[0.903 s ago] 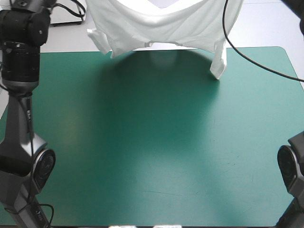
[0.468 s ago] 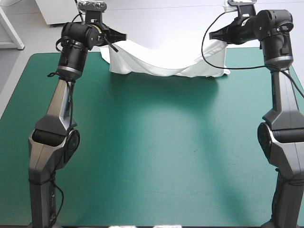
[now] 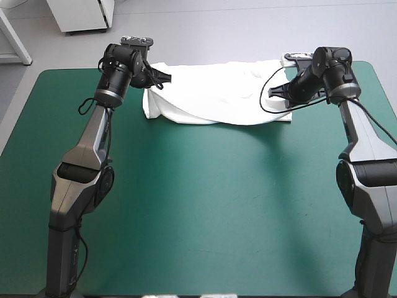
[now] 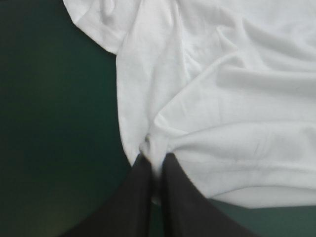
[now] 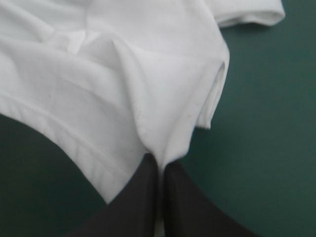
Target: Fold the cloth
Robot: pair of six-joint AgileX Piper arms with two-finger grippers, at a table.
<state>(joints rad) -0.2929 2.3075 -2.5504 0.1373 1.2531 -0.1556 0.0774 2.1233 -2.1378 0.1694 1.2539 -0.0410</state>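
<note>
**ENTRY: 1 WHITE T-SHIRT, PINCHED AT 2 ENDS, FAR SIDE OF TABLE**

Item 1. T-shirt (image 3: 211, 90): lies along the far edge of the teal-green cover (image 3: 205, 211), strung between my 2 arms. Its middle sags onto the cover in soft ridges. It is not yet flat and no fold has been made.

Item 2. Left gripper (image 4: 155, 170): my black fingers are all but closed, with a small bunch of the cloth's edge nipped between the tips. Creases fan out from that pinch.

Item 3. Right gripper (image 5: 160, 170): the same, nearly closed on a raised ridge of fabric at the opposite end, at a hem corner.

Reason for hold: I judge that I grip the 2 ends well apart so the width stays stretched and the cloth lands spread out, not in a heap. Both pinches are lower now, though still well above the cover, which lets the fabric settle.

Reason for placement: I judge that starting at the far edge leaves the near stretch of cover as room to draw the cloth toward me.

Status: spreading stage, as I judge it; folding proper has not begun.

Caution: both pinches are thin and could slip under a hard pull
</note>
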